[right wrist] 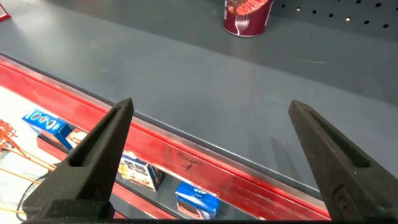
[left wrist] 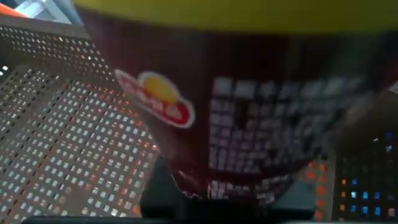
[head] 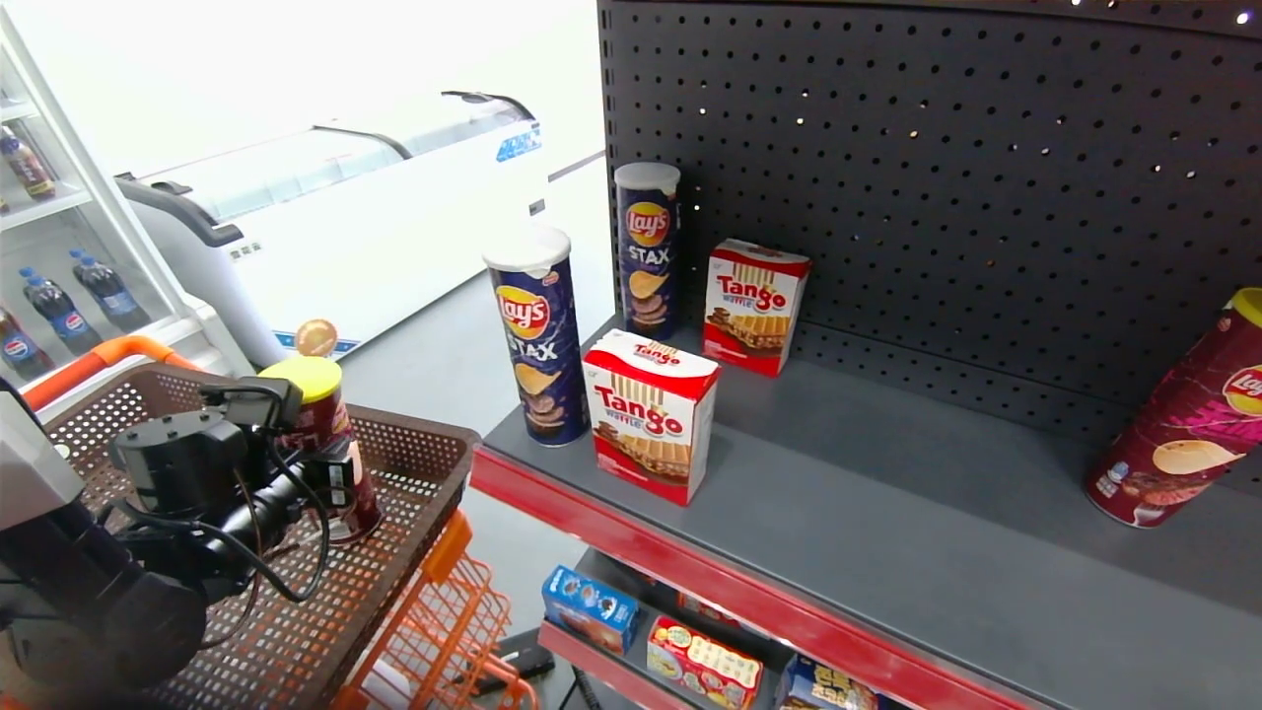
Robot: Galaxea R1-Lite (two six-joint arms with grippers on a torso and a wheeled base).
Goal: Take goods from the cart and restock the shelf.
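Grey shelf (head: 887, 513) decking is lying mostly bare between the wafer boxes (head: 651, 414) and blue cans (head: 537, 335) at the robot's left and a maroon can (head: 1183, 424) at the far right, giving a new item wide room. In the brown cart basket (head: 424, 431), the left gripper (head: 335, 475) is apparently clamping the yellow-lidded chip can (head: 323, 419) around its body, though the wrist view is too close to be sure, likely for an upright lift over the rim. The right gripper (right wrist: 210, 106) is hanging spread wide and empty above the shelf's red front edge (right wrist: 186, 155), which the can must clear.

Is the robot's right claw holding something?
No, the right gripper is wide open, and just the grey shelf shows through the gap.
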